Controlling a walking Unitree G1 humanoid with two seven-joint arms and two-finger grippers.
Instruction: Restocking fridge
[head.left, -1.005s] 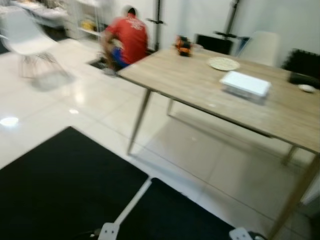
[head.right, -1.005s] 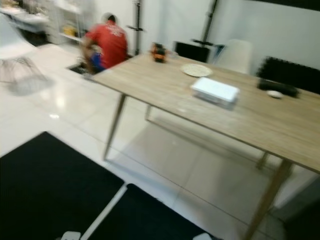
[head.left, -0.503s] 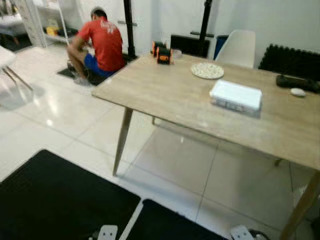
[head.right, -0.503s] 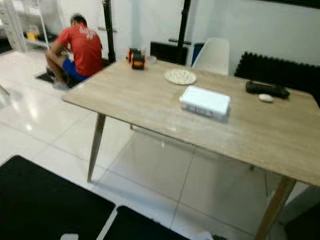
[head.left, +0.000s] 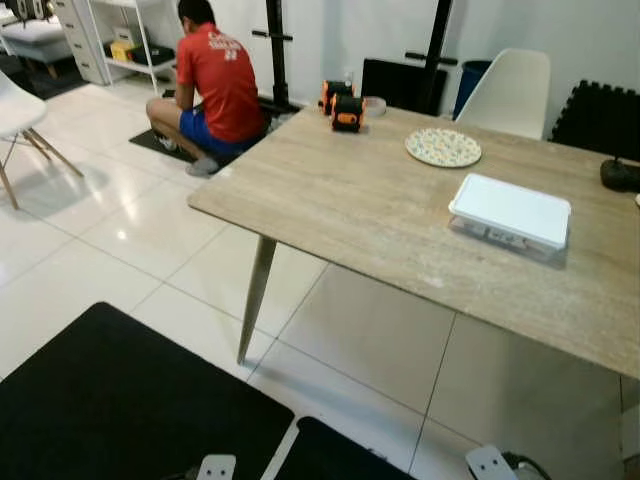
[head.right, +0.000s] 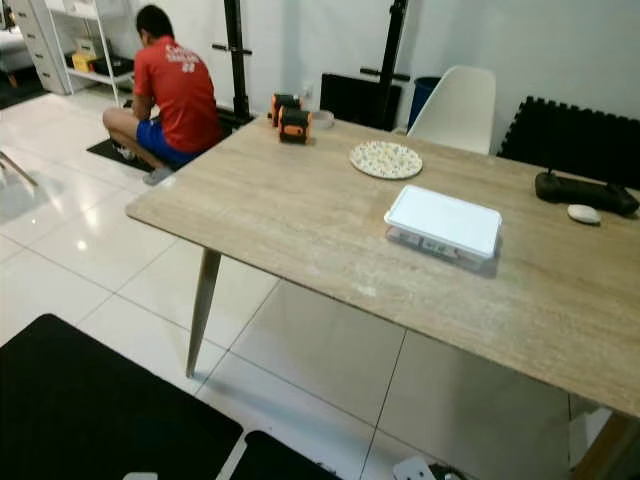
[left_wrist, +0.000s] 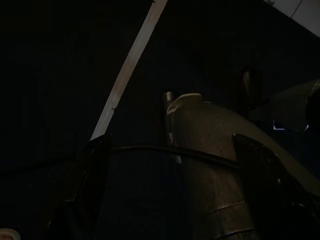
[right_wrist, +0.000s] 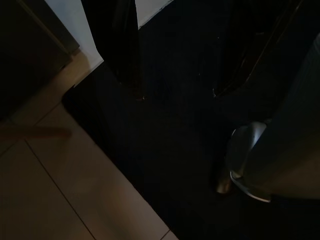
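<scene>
A light wooden table (head.left: 340, 200) stands ahead of me. On it lies a flat clear box with a white lid (head.left: 511, 211), towards the right. Further back are a round patterned plate (head.left: 443, 147) and two orange-and-black objects (head.left: 346, 110) by the far edge. Both arms are moving low down over a black floor mat. In the dark wrist views the left gripper (left_wrist: 170, 190) and the right gripper (right_wrist: 185, 50) each have their black fingers spread apart with nothing between them.
A person in a red shirt (head.left: 222, 80) crouches on the floor beyond the table's far left corner. A white chair (head.left: 510, 90) stands behind the table, another (head.left: 15, 110) at far left. Black mats (head.left: 110, 400) cover the floor at my feet. A black device (head.right: 585, 192) and a mouse (head.right: 583, 213) lie at the table's right.
The whole picture has shifted and the blur has cleared: the camera moved, and the table now looks nearer. Nothing on the table has moved. The person stays crouched.
</scene>
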